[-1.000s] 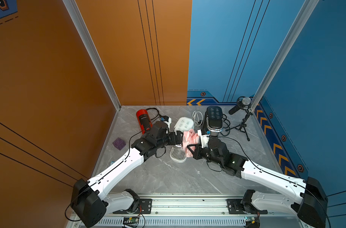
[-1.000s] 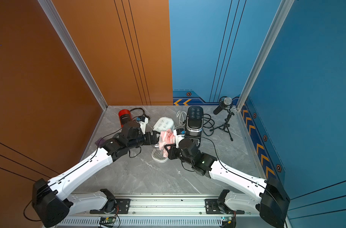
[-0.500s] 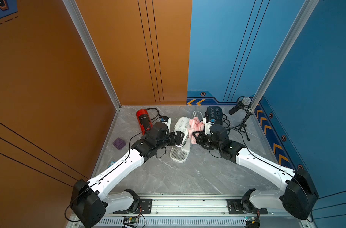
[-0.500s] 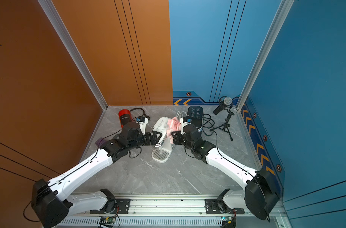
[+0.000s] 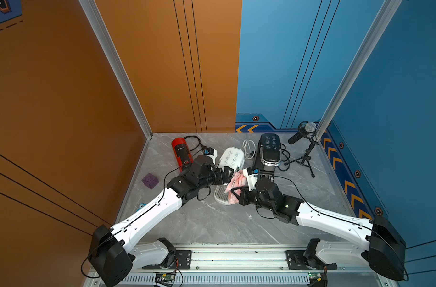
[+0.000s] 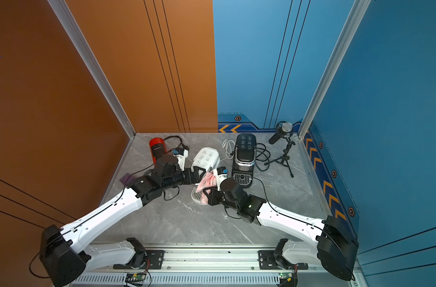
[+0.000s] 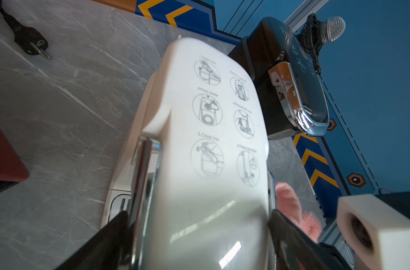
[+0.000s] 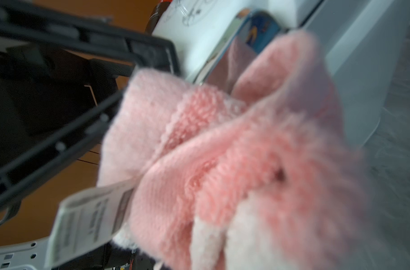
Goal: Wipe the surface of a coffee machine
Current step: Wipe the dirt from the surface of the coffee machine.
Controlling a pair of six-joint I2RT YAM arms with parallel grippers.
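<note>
A white coffee machine (image 5: pixel 230 159) (image 6: pixel 205 157) (image 7: pixel 199 140) with printed pictograms stands mid-table. My left gripper (image 5: pixel 228 175) (image 6: pixel 199 174) (image 7: pixel 199 219) straddles its front body, a black finger pressed on each chrome side. A pink cloth (image 5: pixel 234 185) (image 6: pixel 207 181) (image 8: pixel 246 152) with a white care label is bunched in my shut right gripper (image 5: pixel 238 196) (image 6: pixel 209 196). The cloth lies against the machine's right side, above the drip tray (image 5: pixel 220 196). In the right wrist view the cloth hides that gripper's fingers.
A black coffee machine (image 5: pixel 269 151) (image 6: pixel 245 149) stands just right of the white one, cables behind it. A red cylinder appliance (image 5: pixel 181 151) lies at the back left. A microphone on a tripod (image 5: pixel 304 134) is at the back right. A purple cube (image 5: pixel 150 181) sits near the left wall.
My right gripper carried the cloth back along the white machine's right side half a second ago. It has now come forward and down to the machine's front right side. The left arm has stayed put.
</note>
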